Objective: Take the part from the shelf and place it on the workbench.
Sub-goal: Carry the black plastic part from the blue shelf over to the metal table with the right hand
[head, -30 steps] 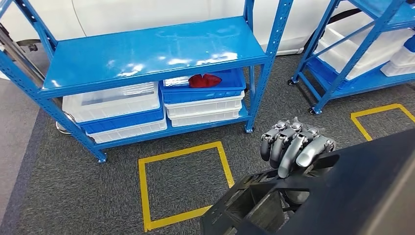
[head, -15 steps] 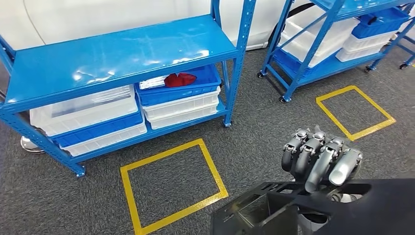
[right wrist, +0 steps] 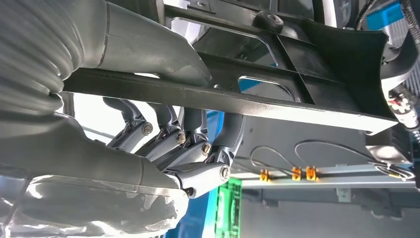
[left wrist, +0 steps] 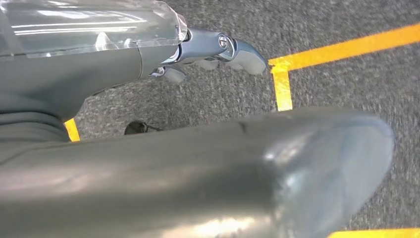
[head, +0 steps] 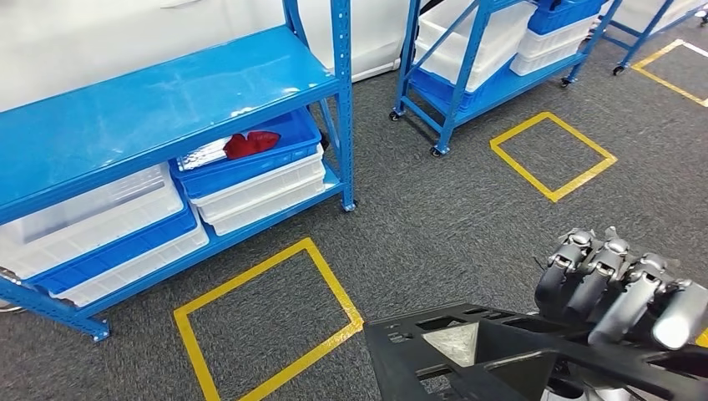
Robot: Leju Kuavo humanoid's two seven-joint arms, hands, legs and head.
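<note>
The part (head: 467, 351) is a large black plastic moulding with ribs and cut-outs, low in the head view. My right hand (head: 618, 292) grips its far edge, fingers curled over the top. In the right wrist view the fingers (right wrist: 188, 148) wrap under the part's (right wrist: 297, 99) flat rim with the thumb on the other side. The left hand (left wrist: 213, 49) hangs above the grey carpet with nothing in it, its thumb (left wrist: 223, 173) close to the camera. The blue shelf (head: 167, 109) stands at the upper left.
On the shelf's lower level sit white and blue bins, one holding a red item (head: 249, 144). A second blue wheeled shelf (head: 467, 75) stands at the back right. Yellow tape squares (head: 267, 326) (head: 551, 154) mark the carpet.
The whole view has swung to the right, so the shelf slides to the left of the picture. My right hand keeps hold of the black part throughout.
</note>
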